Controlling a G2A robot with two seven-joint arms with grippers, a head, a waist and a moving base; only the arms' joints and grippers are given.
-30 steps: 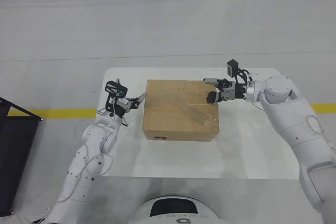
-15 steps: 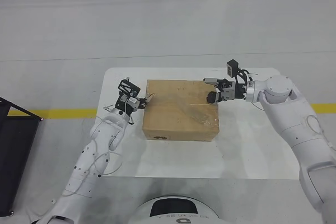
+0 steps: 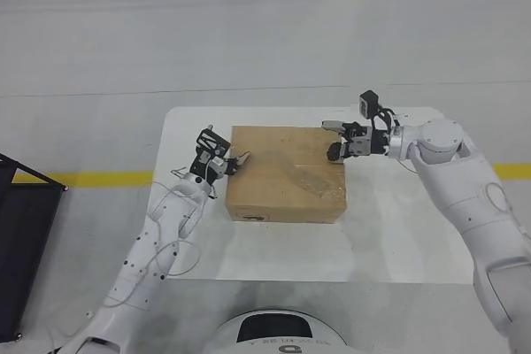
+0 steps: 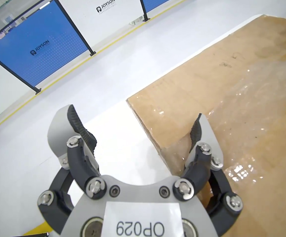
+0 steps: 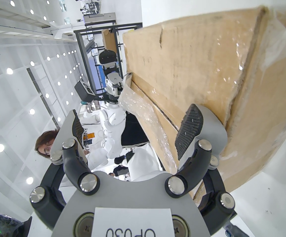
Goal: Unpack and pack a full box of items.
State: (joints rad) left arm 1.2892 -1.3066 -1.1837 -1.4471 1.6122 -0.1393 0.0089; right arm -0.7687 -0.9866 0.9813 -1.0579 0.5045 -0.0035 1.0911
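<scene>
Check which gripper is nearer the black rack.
Left. The left gripper is at the box's left edge, the side toward the rack; the right gripper is at the box's far right edge.

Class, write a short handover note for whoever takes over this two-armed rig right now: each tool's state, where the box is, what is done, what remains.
Left tool: open and empty, straddling the left edge of the cardboard box near its far corner, one finger over the top.
Right tool: open and empty, at the box's far right corner.
Box: mid-table, flaps shut, with wrinkled clear tape across the top, partly lifted. The contents are hidden.
Done: nothing unpacked.
Left: open the box, take the items out, repack them.
</scene>
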